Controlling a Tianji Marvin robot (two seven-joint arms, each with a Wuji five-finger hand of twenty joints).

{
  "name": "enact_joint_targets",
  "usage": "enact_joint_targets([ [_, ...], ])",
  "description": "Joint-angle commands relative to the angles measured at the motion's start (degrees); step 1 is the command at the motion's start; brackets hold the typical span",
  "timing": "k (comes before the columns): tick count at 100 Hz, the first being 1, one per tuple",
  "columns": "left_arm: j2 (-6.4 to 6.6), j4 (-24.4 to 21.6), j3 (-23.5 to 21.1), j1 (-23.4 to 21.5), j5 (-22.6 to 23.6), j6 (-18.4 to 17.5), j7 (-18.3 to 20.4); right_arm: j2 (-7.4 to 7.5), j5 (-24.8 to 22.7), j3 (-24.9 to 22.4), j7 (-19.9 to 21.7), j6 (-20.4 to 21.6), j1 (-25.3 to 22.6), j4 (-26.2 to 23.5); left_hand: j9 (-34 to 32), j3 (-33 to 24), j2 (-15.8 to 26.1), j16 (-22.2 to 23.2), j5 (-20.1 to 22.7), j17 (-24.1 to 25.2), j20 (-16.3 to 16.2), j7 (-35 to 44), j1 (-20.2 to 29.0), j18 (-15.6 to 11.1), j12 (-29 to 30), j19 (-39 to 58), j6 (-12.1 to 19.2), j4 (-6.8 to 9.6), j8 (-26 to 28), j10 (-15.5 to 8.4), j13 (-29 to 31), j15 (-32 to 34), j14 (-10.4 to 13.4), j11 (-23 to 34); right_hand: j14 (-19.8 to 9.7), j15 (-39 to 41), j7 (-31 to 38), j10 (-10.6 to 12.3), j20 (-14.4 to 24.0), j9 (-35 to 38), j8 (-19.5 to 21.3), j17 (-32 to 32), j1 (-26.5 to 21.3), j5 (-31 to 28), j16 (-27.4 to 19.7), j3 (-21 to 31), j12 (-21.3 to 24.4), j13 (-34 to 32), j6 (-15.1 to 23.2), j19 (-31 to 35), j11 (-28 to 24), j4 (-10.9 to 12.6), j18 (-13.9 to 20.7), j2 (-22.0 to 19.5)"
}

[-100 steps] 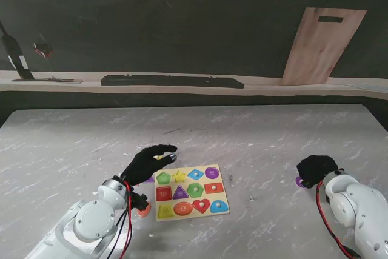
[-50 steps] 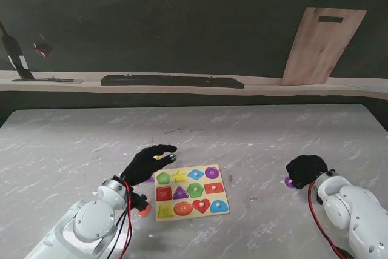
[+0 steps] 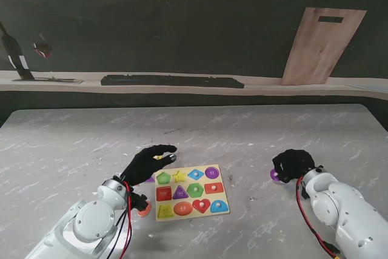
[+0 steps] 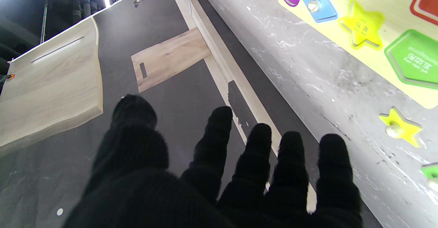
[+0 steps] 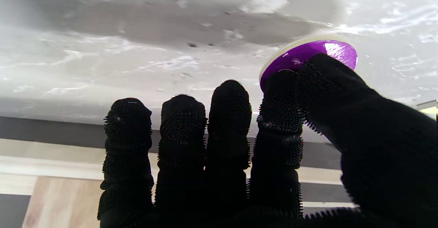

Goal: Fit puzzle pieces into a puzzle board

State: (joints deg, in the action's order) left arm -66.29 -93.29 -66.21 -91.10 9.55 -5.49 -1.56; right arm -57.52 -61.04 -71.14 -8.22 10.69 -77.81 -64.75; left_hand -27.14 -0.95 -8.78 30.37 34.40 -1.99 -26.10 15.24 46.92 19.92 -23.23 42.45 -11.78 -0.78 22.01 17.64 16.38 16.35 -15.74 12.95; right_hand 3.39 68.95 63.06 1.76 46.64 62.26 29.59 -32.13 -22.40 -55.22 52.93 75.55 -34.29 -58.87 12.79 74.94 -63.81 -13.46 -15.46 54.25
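The yellow puzzle board point(image 3: 225, 197) lies in front of me, with coloured shapes seated in its slots. My left hand point(image 3: 148, 162) hovers open at the board's far left corner, fingers spread, holding nothing. A loose yellow star piece point(image 4: 398, 127) lies on the table just off the board point(image 4: 393, 12), under those fingers. My right hand point(image 3: 293, 164) is to the right of the board, shut on a round purple piece point(image 3: 274, 174). In the right wrist view that purple piece point(image 5: 308, 55) is pinched between thumb and index finger, just over the table.
An orange piece point(image 3: 143, 209) lies by my left wrist and a purple piece point(image 3: 149, 179) peeks out beside the left hand. A green piece point(image 4: 431, 173) lies near the star. A wooden board point(image 3: 323, 45) leans on the back wall to the right of a long dark bar point(image 3: 172, 80).
My right hand has moved left toward the puzzle board, carrying the purple piece. The left hand and the board have stayed where they were.
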Motion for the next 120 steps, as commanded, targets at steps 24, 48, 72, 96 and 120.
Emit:
enact_joint_targets([
  [24,-0.03,-0.4,-0.2,-0.3,0.1,0.2,-0.1,-2.13,5.9,8.0,2.3,-0.2,5.7,1.2,0.1,1.7,1.6,0.4,1.0,0.7,-0.8,-0.7,0.9,0.2,0.5,0.2,1.5,-0.65,-0.2,-0.9,1.0,-1.0,1.0,-0.3,-0.4,2.1,2.4,-2.5,1.0,1.7,0.4,-0.2,-3.2,-3.8,0.9,4.5,-0.3,-1.6,6.3,2.5,-1.8,3.5,-1.8,-0.6],
  [48,-0.05,-0.6,-0.4,-0.5,0.1,0.2,-0.2,-3.61,11.0,15.4,2.3,-1.5,10.3,2.9,0.2,1.7,1.7,0.4,1.0,0.7,-0.8,-0.7,1.0,0.2,0.5,0.2,1.5,-0.65,-0.3,-0.9,1.0,-1.0,1.0,-0.4,-0.2,2.2,2.3,-2.5,1.1,1.7,0.5,-0.2,-3.3,-3.8,0.8,4.4,-0.3,-1.6,6.2,2.7,-1.8,3.5,-1.9,-0.7],
  [72,-0.07,-0.7,-0.5,-0.6,-0.2,0.4,-0.2,-5.67,17.0,22.3,2.0,-4.1,13.8,4.1,0.2,1.7,1.7,0.3,0.9,0.7,-0.8,-0.8,1.0,0.2,0.6,0.2,1.5,-0.65,-0.3,-0.9,0.9,-1.1,1.0,-0.4,0.1,2.3,2.1,-2.9,1.1,1.7,0.4,-0.3,-3.4,-3.7,0.8,4.1,-0.3,-1.7,6.0,3.1,-1.7,3.5,-2.1,-0.9],
  [96,-0.1,-0.8,-0.8,-0.8,-0.1,0.2,-0.4,-7.21,20.6,27.6,1.9,-5.5,16.4,5.7,0.2,1.8,1.7,0.3,1.0,0.7,-0.7,-0.8,1.0,0.2,0.6,0.1,1.5,-0.67,-0.3,-0.9,1.0,-1.1,0.9,-0.4,0.1,2.5,2.1,-2.9,1.1,1.7,0.4,-0.3,-3.4,-3.6,0.8,3.9,-0.2,-1.8,5.9,3.3,-1.7,3.5,-2.2,-1.2],
  [120,-0.06,-0.9,-1.0,-1.0,-0.1,0.0,-0.4,-8.55,23.2,31.4,1.8,-7.9,18.4,7.3,0.1,1.7,1.7,0.4,1.1,0.7,-0.7,-0.7,1.1,0.2,0.5,0.1,1.5,-0.67,-0.3,-0.9,1.1,-1.0,0.9,-0.4,0.2,2.6,2.0,-3.1,1.0,1.7,0.4,-0.4,-3.4,-3.3,0.7,3.5,-0.1,-1.9,5.9,3.7,-1.8,3.7,-2.4,-1.4],
])
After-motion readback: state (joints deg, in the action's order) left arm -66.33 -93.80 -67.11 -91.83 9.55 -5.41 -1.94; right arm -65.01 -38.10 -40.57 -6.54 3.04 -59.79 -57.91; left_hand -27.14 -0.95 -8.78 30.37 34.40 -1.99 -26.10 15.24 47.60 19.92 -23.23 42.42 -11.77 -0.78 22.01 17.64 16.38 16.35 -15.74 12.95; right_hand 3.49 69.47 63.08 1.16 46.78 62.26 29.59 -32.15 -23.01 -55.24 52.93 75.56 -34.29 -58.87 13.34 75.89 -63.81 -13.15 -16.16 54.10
